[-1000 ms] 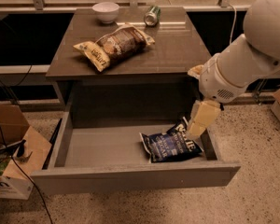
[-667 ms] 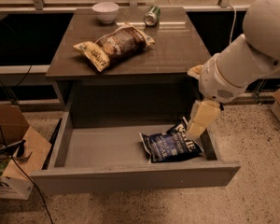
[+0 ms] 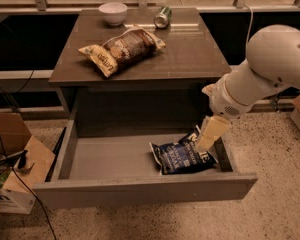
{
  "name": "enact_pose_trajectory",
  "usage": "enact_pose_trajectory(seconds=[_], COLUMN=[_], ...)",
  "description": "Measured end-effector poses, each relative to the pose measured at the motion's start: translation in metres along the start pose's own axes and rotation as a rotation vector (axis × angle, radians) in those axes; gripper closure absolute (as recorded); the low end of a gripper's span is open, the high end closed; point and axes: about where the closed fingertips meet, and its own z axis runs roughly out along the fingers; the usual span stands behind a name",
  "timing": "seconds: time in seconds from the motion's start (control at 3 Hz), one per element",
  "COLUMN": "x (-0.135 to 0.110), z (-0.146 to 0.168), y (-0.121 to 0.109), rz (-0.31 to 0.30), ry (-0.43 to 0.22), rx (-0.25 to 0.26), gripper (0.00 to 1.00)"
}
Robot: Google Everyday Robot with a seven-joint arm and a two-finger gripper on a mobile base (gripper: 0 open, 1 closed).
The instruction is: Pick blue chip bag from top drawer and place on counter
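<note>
The blue chip bag [image 3: 182, 156] lies crinkled in the right part of the open top drawer [image 3: 115, 159], near its front panel. My gripper [image 3: 206, 136] reaches down from the white arm at the right into the drawer, at the bag's black-and-white right end. The counter [image 3: 190, 54] is the glossy grey-brown tabletop above the drawer.
On the counter lie a brown-and-tan chip bag [image 3: 121, 49], a white bowl [image 3: 113, 13] and a tipped green can [image 3: 162, 18] at the back. An open cardboard box [image 3: 12, 169] with cables stands on the floor at the left.
</note>
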Motion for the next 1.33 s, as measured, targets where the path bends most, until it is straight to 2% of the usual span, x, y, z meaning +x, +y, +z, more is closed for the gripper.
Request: enact_pose_trajectory(seconds=[0.33, 0.67, 1.0, 1.33], x=[0.045, 0.077, 0.089, 0.090], z=[0.047, 0.079, 0.128, 0.163], y=[-0.024, -0.039, -0.031, -0.011], rz=[0.051, 0.080, 0.095, 0.107], ry=[0.022, 0.035, 0.026, 0.016], rx=[-0.010, -0.031, -0.105, -0.187], gripper=[0.00, 0.00, 0.00, 0.00])
